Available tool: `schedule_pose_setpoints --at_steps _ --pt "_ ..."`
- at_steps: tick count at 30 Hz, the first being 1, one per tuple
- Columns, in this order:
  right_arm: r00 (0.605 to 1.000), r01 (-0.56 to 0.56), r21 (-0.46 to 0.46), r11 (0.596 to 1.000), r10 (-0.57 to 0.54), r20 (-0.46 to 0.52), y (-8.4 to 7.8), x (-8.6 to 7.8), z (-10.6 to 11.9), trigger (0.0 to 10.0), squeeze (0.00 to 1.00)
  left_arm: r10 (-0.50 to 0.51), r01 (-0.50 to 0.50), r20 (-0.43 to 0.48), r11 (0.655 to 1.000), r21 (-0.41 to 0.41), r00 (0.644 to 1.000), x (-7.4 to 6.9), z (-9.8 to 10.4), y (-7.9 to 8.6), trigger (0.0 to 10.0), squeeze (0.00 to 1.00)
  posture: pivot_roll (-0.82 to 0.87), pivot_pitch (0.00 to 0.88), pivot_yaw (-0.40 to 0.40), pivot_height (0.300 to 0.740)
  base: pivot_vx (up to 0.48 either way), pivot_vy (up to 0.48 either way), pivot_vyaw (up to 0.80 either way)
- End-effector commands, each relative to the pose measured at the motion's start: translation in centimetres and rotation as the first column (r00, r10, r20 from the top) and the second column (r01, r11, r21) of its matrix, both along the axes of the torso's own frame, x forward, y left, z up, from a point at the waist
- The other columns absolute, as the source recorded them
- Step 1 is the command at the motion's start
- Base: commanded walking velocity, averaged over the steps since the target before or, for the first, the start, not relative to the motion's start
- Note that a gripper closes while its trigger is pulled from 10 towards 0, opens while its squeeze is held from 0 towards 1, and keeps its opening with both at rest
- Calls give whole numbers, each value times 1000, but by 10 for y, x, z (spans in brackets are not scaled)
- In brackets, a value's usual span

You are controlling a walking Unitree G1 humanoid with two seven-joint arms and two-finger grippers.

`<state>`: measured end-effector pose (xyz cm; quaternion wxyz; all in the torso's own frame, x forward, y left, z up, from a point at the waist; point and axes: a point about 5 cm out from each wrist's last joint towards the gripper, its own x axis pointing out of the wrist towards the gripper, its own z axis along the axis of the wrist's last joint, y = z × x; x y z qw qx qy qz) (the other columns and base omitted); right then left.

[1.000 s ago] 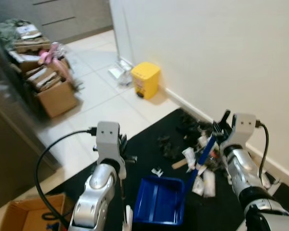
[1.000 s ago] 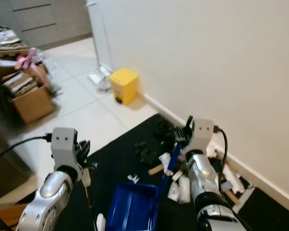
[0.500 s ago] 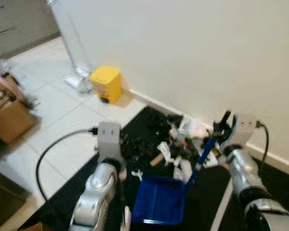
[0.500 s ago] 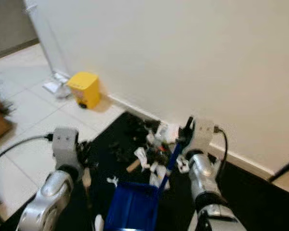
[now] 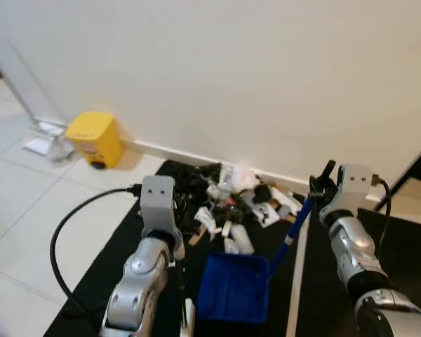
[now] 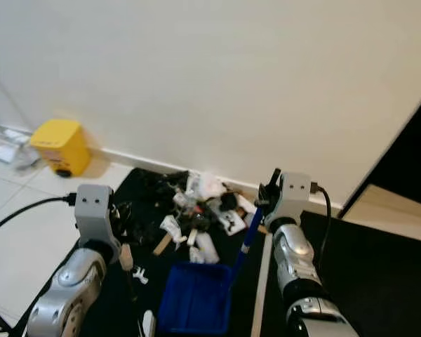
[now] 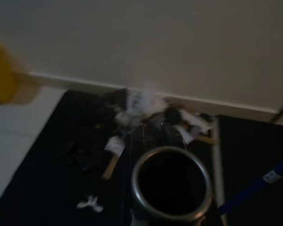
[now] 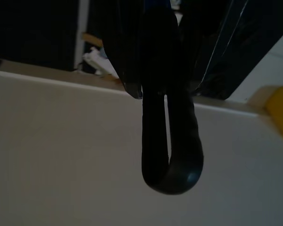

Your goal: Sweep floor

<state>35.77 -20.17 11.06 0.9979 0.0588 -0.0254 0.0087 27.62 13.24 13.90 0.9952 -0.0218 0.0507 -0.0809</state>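
Your right gripper [image 5: 321, 184] is clamped on the blue dustpan [image 5: 233, 296] handle, pan beside the litter pile [image 5: 228, 203]. Your left gripper [image 5: 177, 217] seems to grip a broomstick, though I cannot tell for sure.

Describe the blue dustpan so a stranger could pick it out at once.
Start at the white wall and drop to the black mat below it. Past the litter pile at the skirting, nearer the robot, lies the blue dustpan. It is the only bright blue tray there, with a long blue handle rising to the right gripper.

Litter pile [image 5: 231, 200] heaped against the wall [image 5: 217, 77], blue dustpan [image 5: 233, 296] just before it, bare tiles [image 5: 28, 210] open leftward
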Motion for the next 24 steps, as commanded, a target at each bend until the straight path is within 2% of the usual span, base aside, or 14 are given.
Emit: schedule_pose_setpoints --at_steps 1,6,11,15,18,24 --pt "1000 -3 7 1000 3 15 2 1 2 10000 0 12 -12 1 1000 20 1000 -1 -1 3 10000 0 103 103 23 740 0 0 0" --pt "999 -31 0 1000 31 18 13 0 0 10000 0 28 -28 2 999 29 1000 0 -2 6 10000 0 106 106 21 740 0 0 0" --pt "999 -41 1 999 41 17 16 0 -1 10000 0 35 -35 3 999 34 999 0 -2 7 10000 0 106 106 21 740 0 0 0" --pt "996 -90 -8 996 90 19 31 -1 -3 10000 0 72 -73 14 996 58 997 6 0 17 10000 0 106 107 17 740 0 0 0" --pt "994 -102 -18 995 103 36 36 0 0 10000 0 89 -90 22 993 70 996 8 0 21 10000 0 106 108 17 740 0 0 0" --pt "992 -87 -41 995 90 85 36 3 11 10000 0 106 -108 38 991 74 994 10 3 24 10000 0 107 108 15 740 0 0 0"
